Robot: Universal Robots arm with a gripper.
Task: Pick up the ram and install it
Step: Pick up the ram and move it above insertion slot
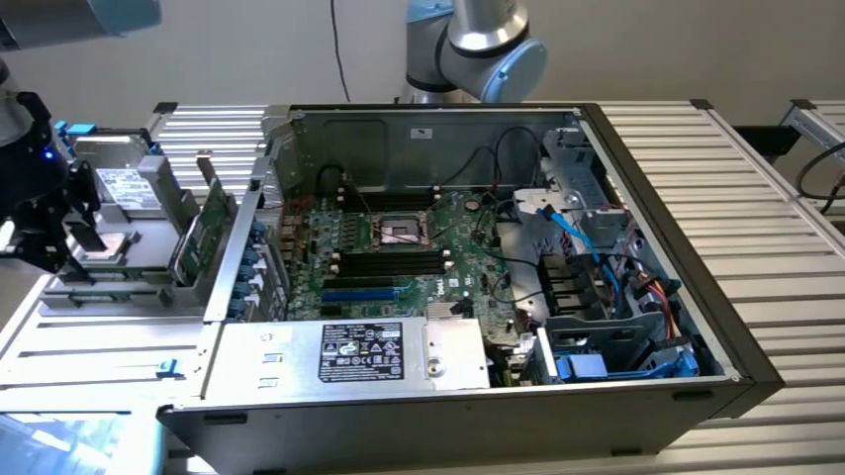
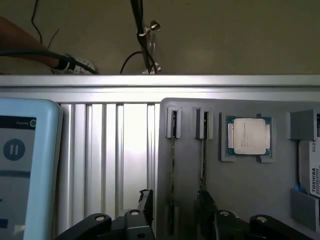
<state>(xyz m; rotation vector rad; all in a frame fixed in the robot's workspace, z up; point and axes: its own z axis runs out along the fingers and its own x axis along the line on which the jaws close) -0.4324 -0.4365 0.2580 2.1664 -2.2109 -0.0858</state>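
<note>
The ram (image 2: 172,165) stands on its thin edge in a narrow groove of a matte grey moulded tray (image 2: 250,192). It is seen edge-on as a slim dark line, so its chips and green face cannot be made out. Its long axis runs straight along the tray, from the pincer (image 2: 174,195) toward a small square-shouldered clip at the tray's far edge. A second stick (image 2: 204,160) of the same thin shape sits parallel in the next groove of the tray. The pincer is released: its two black, blocky fingers (image 2: 146,197) are spread apart over the tray's near end, the ram lying in the gap between them without visible contact, and the other finger sits over the second stick's groove. Beyond the second stick, a shallow pocket of the tray holds a square processor (image 2: 248,136) with a dull silver lid and a green rim, and farther along the tray lies a flat metal hard drive (image 2: 311,172) with a printed label. The tray rests on a ribbed aluminium counter (image 2: 105,160), and a smooth pale-blue tablet (image 2: 25,165) with rounded corners lies on the counter beside the tray. On the exterior view's right of the tray stands an open steel computer case (image 1: 343,148) with long black memory slots (image 1: 383,265) on its board.
</note>
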